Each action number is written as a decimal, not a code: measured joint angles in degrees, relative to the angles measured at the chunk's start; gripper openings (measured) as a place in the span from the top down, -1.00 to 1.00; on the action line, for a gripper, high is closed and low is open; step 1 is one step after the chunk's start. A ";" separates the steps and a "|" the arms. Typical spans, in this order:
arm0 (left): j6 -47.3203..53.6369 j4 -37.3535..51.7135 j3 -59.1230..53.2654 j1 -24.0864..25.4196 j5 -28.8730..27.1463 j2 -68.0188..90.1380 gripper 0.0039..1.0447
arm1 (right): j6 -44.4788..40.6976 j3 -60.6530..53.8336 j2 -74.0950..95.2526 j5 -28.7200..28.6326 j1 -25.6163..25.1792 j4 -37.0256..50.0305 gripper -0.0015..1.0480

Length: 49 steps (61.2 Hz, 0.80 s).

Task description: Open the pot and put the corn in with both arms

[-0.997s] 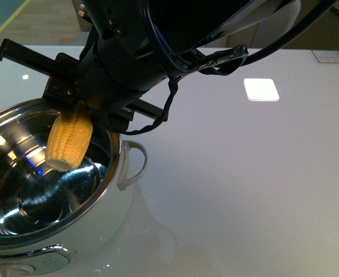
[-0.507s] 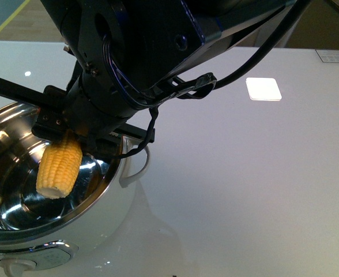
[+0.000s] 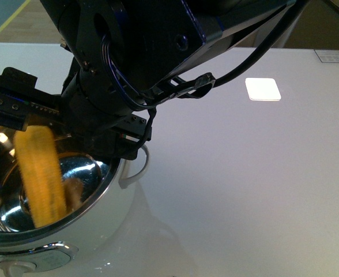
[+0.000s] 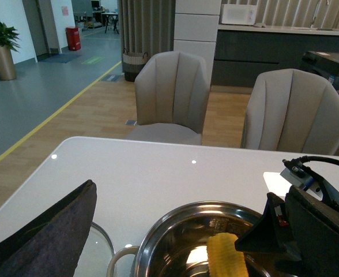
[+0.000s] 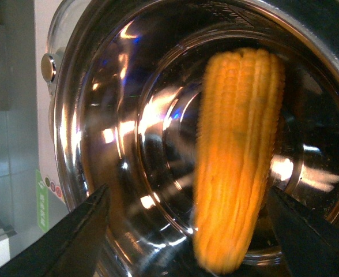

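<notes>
Corn inside open pot, right jaws spread above it.

You see the corn (image 3: 40, 176), a yellow husked cob, motion-blurred and standing roughly on end inside the steel bowl of the pot (image 3: 103, 208); no finger touches it. The pot is cream-white outside with a shiny rim and loop side handle, lid off, on the white desk (image 3: 244, 173). Your right gripper (image 5: 187, 231) has its jaws spread wide either side of the cob. The right arm (image 3: 129, 63) hides the pot's far rim. The left gripper (image 4: 48, 231) shows two dark fingers, one at each side of the view, spread wide open; possibly a glass lid edge beneath the left one. Label on the pot wall is unreadable.
</notes>
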 joint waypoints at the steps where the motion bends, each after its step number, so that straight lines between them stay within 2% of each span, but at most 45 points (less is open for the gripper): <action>1: 0.00 0.00 -0.02 0.00 0.00 0.00 -0.87 | 0.02 -0.20 -0.11 0.00 -0.09 0.13 -0.85; 14: 0.00 0.00 -0.02 0.00 0.00 0.00 -0.87 | 1.64 -6.88 -7.30 2.93 -4.33 4.44 -0.83; 22: -0.02 0.00 -0.02 0.00 0.00 0.00 -0.87 | 2.71 -13.16 -14.82 4.33 -9.46 9.03 -0.83; 28: -0.02 0.00 -0.02 0.00 0.00 0.00 -0.87 | 1.92 -18.99 -21.59 7.85 -14.21 10.97 -0.83; 37: 0.00 0.00 -0.02 0.00 0.00 0.00 -0.87 | -4.24 -30.03 -33.66 12.50 -22.21 11.02 -0.83; 49: -0.02 0.00 -0.02 0.00 0.00 0.00 -0.87 | -13.35 -43.19 -51.65 13.81 -31.91 6.05 -0.83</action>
